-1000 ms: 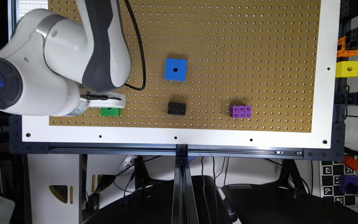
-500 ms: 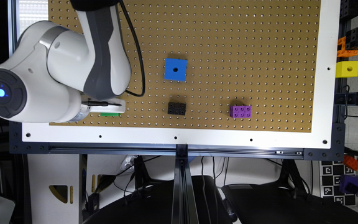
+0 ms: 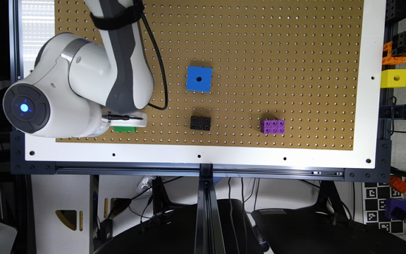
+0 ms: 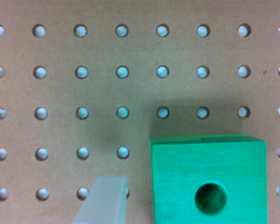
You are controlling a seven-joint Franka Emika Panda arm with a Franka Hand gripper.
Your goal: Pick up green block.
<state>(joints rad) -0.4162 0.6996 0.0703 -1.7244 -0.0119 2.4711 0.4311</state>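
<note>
- Gripper (image 4: 191, 200) fingers were seen spread apart in the wrist view, one pale finger (image 4: 105, 200) on one side of the green block (image 4: 208, 179) and the edge of the other finger just visible on the opposite side.
- A small gap was seen between the clearer finger and the block; whether the other finger touched the block could not be told.
- The green block was found lying flat on the brown pegboard (image 4: 84, 93), with a round dark hole in the middle of its top face.
- In the exterior view, the white gripper part (image 3: 129, 121) was placed directly over the green block (image 3: 124, 129), and only a thin green strip was left visible below it.
- The block was located near the lower edge of the pegboard (image 3: 259, 42), toward the exterior view's left, close to the white border (image 3: 224, 155).
- The blue holed cube (image 3: 199, 78) was seen well apart from the green block, toward the exterior view's right and higher.
- A small black studded block (image 3: 200, 122) and a purple studded block (image 3: 272, 126) were placed in about the same row as the green block, further to the exterior view's right.
- A yellow holed cube (image 3: 393, 78) was seen outside the board, beyond its right border in the exterior view.
</note>
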